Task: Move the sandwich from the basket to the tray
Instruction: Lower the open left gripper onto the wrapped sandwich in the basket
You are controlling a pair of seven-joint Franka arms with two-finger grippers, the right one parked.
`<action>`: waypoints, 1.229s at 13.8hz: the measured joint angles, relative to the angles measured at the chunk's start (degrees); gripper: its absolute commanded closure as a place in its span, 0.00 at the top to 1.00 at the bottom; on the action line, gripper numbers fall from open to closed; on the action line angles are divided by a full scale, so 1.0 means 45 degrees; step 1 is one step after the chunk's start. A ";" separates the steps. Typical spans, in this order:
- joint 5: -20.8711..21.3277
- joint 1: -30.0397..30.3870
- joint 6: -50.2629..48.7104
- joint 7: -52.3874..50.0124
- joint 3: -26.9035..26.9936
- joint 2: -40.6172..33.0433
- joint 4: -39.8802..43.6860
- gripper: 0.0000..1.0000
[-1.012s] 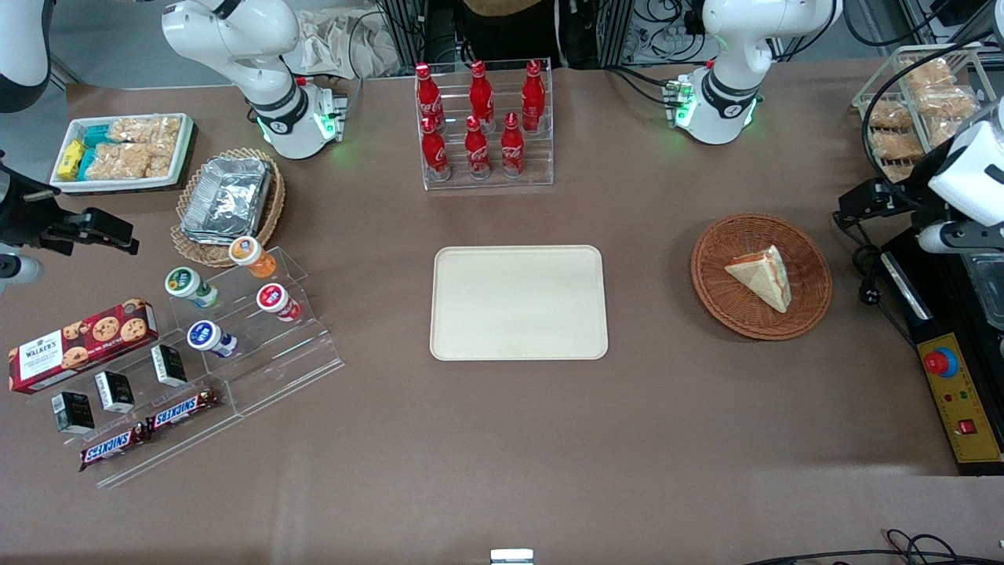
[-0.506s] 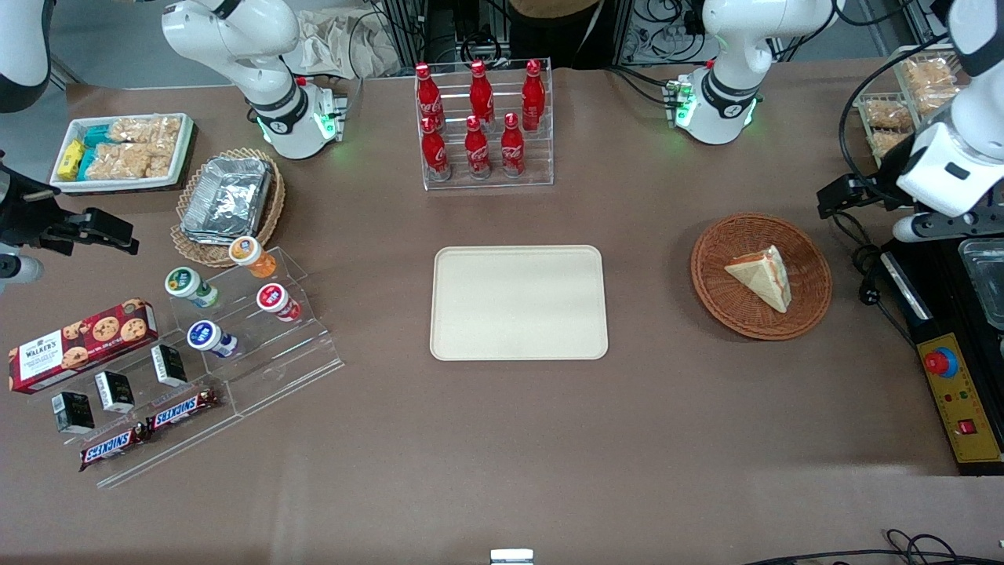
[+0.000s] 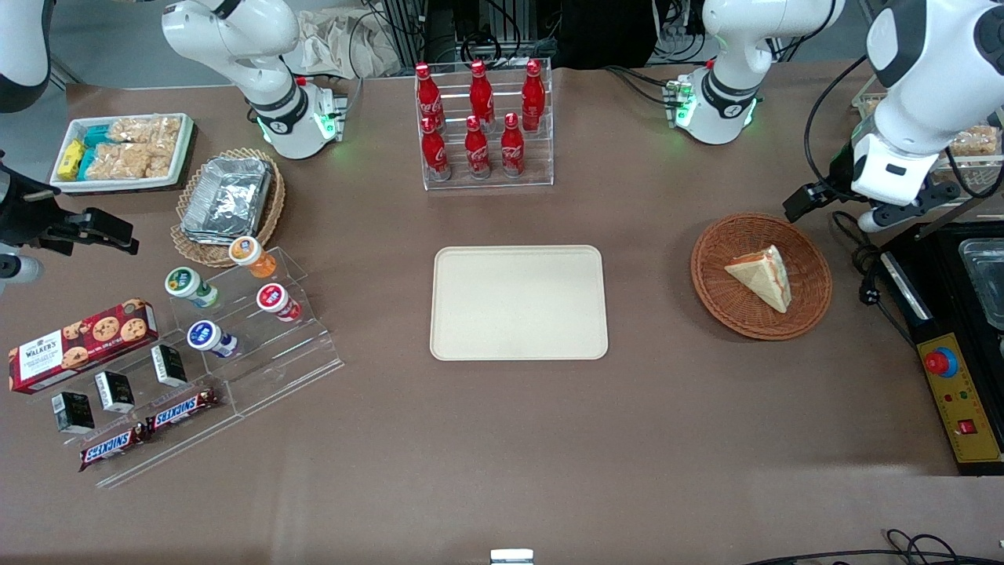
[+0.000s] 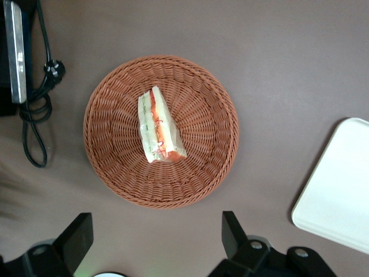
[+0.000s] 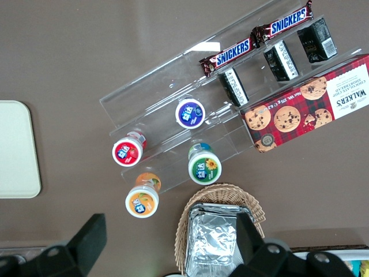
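The sandwich (image 3: 761, 276), a pale bread wedge with red-orange and green filling at its edge, lies in the round reddish-brown wicker basket (image 3: 808, 314). The left wrist view looks straight down on the sandwich (image 4: 158, 128) and basket (image 4: 213, 150). The cream-beige tray (image 3: 518, 302) lies flat mid-table, with nothing on it; its corner shows in the left wrist view (image 4: 337, 199). My left gripper (image 3: 851, 210) hangs high above the table by the basket's rim, farther from the front camera than the sandwich. It is open wide and empty (image 4: 154, 239).
A rack of red cola bottles (image 3: 480, 125) stands farther from the front camera than the tray. A black control box (image 3: 953, 392) and cables (image 3: 867, 271) lie at the working arm's end. Snack stands and a foil-container basket (image 3: 227, 200) lie toward the parked arm's end.
My left arm has swung in from the table's end toward the basket, moving farther from the front camera. The sandwich, basket and tray have not moved.
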 measured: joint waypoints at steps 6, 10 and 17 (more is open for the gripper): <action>0.0000 0.0027 0.2215 -0.1049 0.0005 0.0034 -0.2036 0.99; -0.0002 0.0306 0.3701 -0.1237 0.0044 0.0311 -0.3214 0.99; -0.0009 0.0434 0.5212 -0.4074 0.0051 0.1780 -0.3695 0.99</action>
